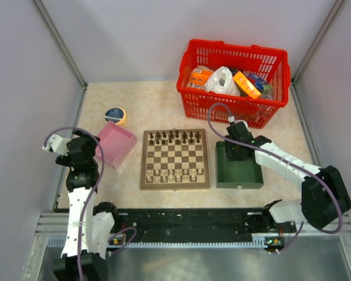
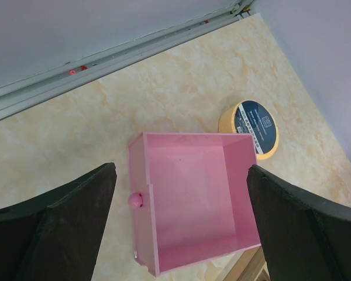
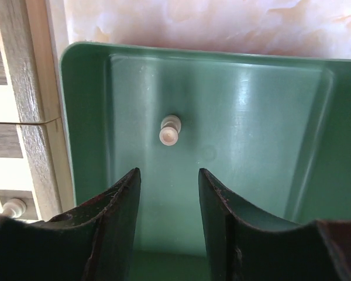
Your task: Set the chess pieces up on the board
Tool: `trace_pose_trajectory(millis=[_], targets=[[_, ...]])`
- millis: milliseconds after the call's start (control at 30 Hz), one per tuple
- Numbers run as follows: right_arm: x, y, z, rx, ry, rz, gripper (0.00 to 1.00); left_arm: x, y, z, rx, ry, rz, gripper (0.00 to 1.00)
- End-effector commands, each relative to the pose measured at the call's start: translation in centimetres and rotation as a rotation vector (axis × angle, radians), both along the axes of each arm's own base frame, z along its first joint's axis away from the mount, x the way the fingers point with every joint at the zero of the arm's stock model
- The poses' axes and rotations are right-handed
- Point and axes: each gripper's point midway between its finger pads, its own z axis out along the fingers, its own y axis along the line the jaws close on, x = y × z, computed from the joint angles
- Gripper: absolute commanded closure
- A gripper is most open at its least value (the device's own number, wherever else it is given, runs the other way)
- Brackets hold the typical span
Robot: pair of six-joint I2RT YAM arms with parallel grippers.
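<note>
Chess pieces (image 1: 175, 137) line the board (image 1: 175, 156) overhead; the wrist view alone shows a pawn (image 3: 169, 130) beyond the spread right gripper (image 3: 169, 199); left gripper (image 2: 181, 216) spread too

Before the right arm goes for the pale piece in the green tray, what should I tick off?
1. Target: pale piece sits alone in the green tray: ok.
2. Grasp readiness: right gripper has its fingers open and empty: ok.
3. Alignment: the piece sits just ahead of the gap between those fingers: ok.
4. Whether the piece is upright or lying down: cannot tell.
5. Free square in the near rows of the board: ok.
6. Other arm: left gripper is off the board, open over the pink box: ok.
</note>
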Motion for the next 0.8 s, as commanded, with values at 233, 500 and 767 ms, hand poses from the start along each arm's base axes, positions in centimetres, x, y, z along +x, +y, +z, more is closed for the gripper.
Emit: trace_pose_trajectory(millis=[233, 500, 767], targets=[[2.6, 1.0, -1.4, 0.014, -0.022, 0.037, 0.56, 0.0, 0.3, 1.2, 0.016, -0.040, 0.008, 0.01], [3.4, 0.5, -2.1, -0.018, -0.027, 0.023, 0.61, -0.1, 0.4, 1.0, 0.019, -0.033, 0.013, 0.01], [3.7, 0.6, -2.6, -0.025, -0.021, 0.028, 0.66, 0.0, 0.4, 1.0, 0.020, -0.031, 0.012, 0.01]])
